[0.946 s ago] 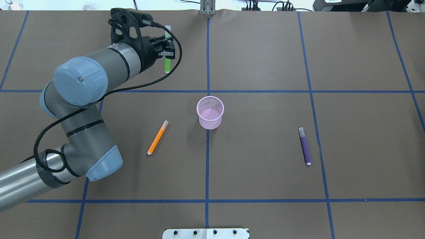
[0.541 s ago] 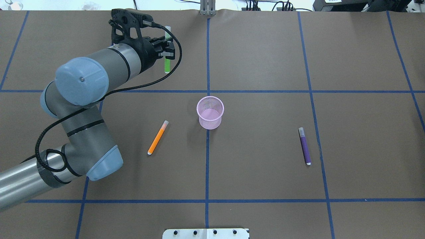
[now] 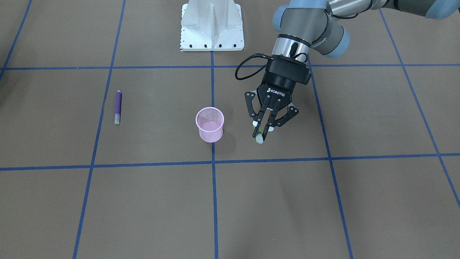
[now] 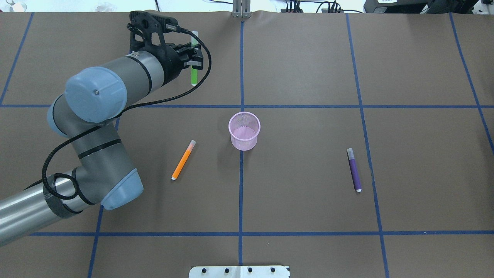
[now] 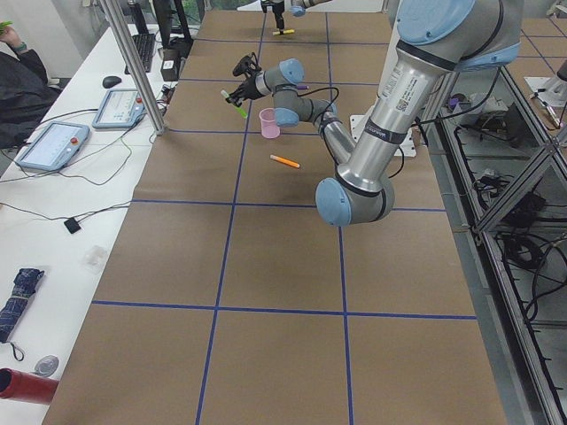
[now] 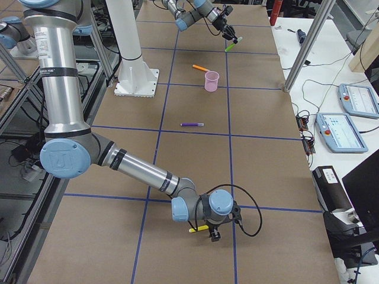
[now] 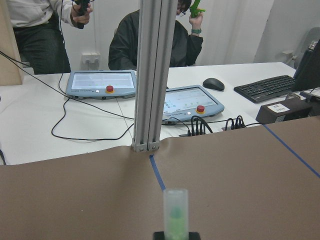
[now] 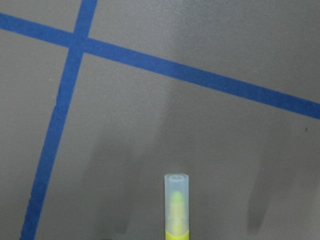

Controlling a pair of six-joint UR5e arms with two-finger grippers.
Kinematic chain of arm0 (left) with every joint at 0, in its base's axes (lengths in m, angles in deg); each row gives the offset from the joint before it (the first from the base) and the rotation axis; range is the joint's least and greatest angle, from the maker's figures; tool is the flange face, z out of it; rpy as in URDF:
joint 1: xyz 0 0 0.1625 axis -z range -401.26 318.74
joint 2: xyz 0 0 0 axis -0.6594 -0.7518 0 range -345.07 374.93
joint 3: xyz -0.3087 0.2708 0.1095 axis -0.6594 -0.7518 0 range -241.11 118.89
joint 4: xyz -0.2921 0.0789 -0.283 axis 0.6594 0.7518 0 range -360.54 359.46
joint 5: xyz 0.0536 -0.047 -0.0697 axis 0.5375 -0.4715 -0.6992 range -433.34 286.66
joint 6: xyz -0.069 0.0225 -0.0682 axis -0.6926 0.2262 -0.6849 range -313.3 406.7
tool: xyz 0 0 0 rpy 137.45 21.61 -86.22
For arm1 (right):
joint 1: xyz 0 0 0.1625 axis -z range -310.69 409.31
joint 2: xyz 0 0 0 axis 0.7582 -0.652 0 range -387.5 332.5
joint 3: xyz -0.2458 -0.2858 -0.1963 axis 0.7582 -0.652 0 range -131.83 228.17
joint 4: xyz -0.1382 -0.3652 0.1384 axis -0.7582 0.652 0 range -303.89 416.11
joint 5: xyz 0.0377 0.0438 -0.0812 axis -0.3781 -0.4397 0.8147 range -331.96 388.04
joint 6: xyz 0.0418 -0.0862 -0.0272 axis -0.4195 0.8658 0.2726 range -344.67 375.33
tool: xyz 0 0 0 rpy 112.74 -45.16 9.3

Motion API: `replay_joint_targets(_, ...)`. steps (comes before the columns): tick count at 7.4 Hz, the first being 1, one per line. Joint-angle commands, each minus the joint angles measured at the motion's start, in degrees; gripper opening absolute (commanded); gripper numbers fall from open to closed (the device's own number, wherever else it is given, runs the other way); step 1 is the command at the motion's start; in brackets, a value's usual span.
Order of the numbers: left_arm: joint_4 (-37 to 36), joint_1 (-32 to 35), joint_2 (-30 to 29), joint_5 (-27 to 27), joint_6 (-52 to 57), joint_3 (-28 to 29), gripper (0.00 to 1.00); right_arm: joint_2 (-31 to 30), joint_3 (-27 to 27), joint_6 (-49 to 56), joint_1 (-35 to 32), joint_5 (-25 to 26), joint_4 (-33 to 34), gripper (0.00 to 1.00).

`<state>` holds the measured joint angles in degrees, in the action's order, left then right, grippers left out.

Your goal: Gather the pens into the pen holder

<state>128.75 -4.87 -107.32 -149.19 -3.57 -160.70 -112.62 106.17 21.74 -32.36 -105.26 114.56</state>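
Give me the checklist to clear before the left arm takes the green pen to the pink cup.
1. Grip: left pincer shut on green pen: ok.
2. Clearance: green pen off the table: ok.
3. Target: pen holder upright, mouth open: ok.
4. Alignment: left pincer over the pen holder: not ok, it hangs farther out, to the robot's left.
5. Route: looks ok; orange pen lies flat nearer the robot, off the line.
6. Pen angle for the drop: not ok, slanted.

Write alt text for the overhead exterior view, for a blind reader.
The left gripper, jaws closed on a green pen, hovers at upper left. An empty pink pen holder stands at centre; an orange pen lies left of it, a purple pen right.
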Motion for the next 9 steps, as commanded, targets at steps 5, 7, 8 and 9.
replay_joint_targets(5,0.0,0.0,0.0,0.0,0.0,0.2,0.0,0.0,-0.5,0.1,0.2,0.1,0.1,0.54)
replay_joint_targets(7,0.0,0.0,0.0,0.0,0.0,0.3,0.0,0.0,-0.5,0.2,0.3,0.1,0.1,0.37)
replay_joint_targets(8,0.0,0.0,0.0,0.0,-0.1,0.3,0.0,0.0,-0.5,0.2,0.3,0.1,0.1,0.21)
replay_joint_targets(9,0.0,0.0,0.0,0.0,-0.1,0.3,0.0,0.1,-0.3,0.2,0.3,0.1,0.1,0.03)
